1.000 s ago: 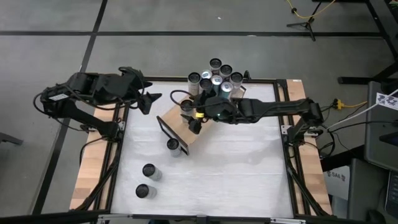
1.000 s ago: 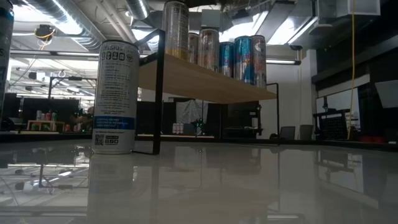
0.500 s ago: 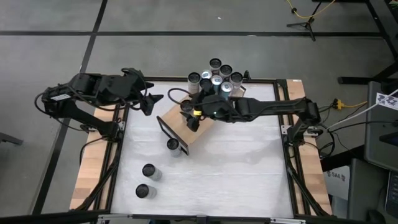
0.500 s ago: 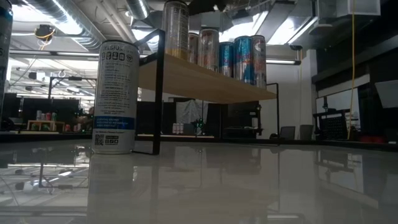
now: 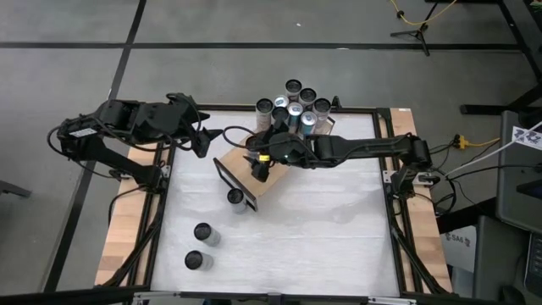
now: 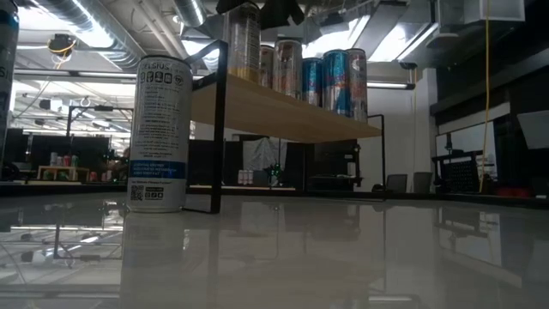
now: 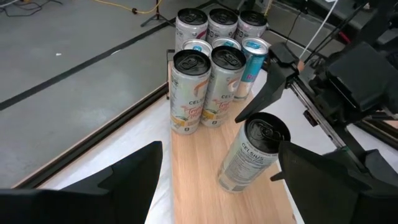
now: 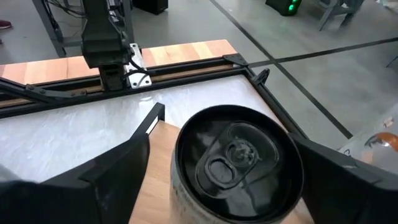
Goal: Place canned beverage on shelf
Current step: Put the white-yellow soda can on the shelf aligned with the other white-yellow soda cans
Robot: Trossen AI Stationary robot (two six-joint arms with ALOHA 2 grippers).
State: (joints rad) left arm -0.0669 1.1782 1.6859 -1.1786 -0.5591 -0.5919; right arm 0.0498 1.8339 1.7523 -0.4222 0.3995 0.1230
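The shelf (image 5: 244, 176) is a light wooden board on black frame ends, lying slantwise across the white table. A dark-topped can (image 8: 239, 160) stands upright on its board, apart from a cluster of several cans (image 5: 290, 106) at the shelf's far end. My right gripper (image 5: 257, 163) is open, one finger on each side of that can's top (image 7: 266, 132). In the low view it shows just above the can (image 6: 243, 41). My left gripper (image 5: 206, 138) waits open above the table's far left, pointing at the shelf. My right gripper reaches in nearly level from the table's right, slanting a little down. One finger (image 8: 115, 168) stands clear of the can's rim. The other finger (image 8: 336, 177) meets the rim's outline, and I cannot tell whether it touches. The can stands upright on the board.
Three more cans stand on the table: one (image 5: 236, 197) beside the shelf's near frame end, two (image 5: 204, 233) (image 5: 194, 260) toward the near left. The low view shows the first (image 6: 159, 133) next to the black frame post (image 6: 219, 137). Open tabletop lies to the near right.
My right gripper has sunk a little and gone toward the table's left, around the lone can on the shelf; its fingers now show at the top of the low view. The can has kept its place.
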